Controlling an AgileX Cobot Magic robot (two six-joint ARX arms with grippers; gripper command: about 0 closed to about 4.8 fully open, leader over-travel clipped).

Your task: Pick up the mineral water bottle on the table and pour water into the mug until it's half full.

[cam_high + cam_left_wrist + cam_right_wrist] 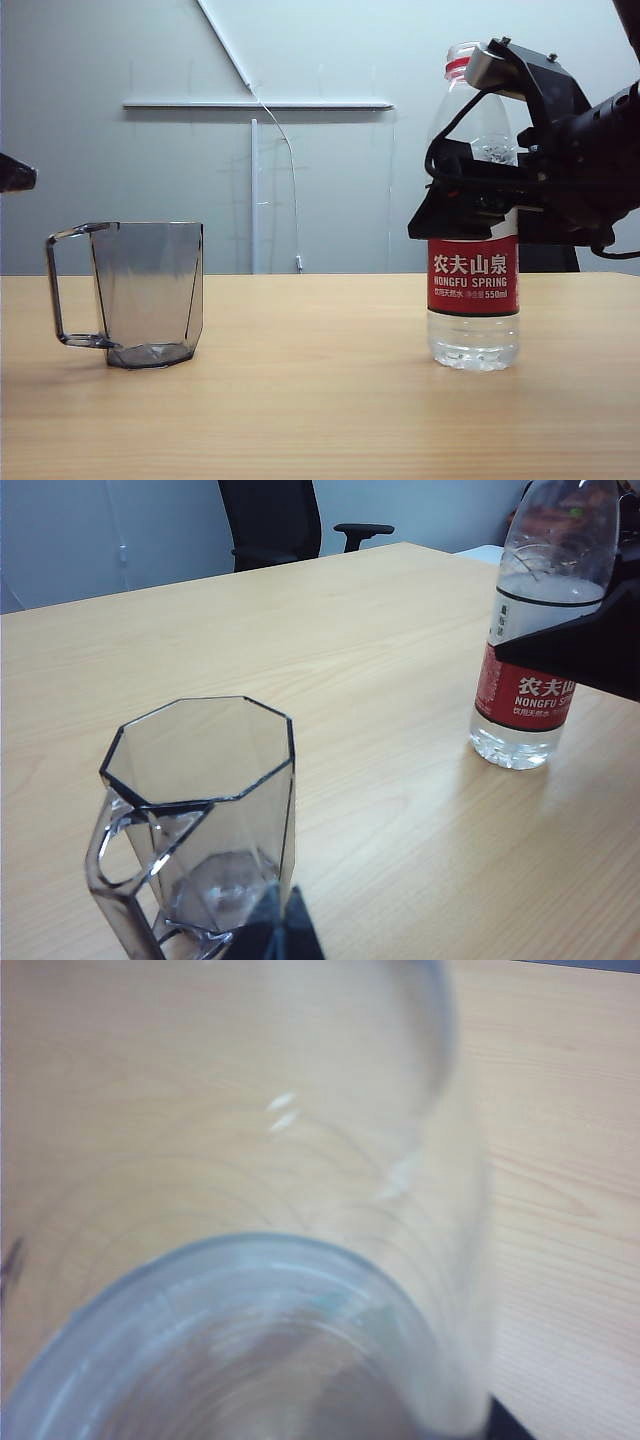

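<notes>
Two splayed fingers of the right gripper (470, 195) bracket the mineral water bottle (473, 285) standing on the table (320, 400), so grasping comes next, then carrying to the empty mug (140, 295); the left gripper's (15, 172) jaws are shut.

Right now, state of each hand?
Left hand: at the left edge above the mug, holding nothing; shut.
Right hand: open around the mineral water bottle.
</notes>
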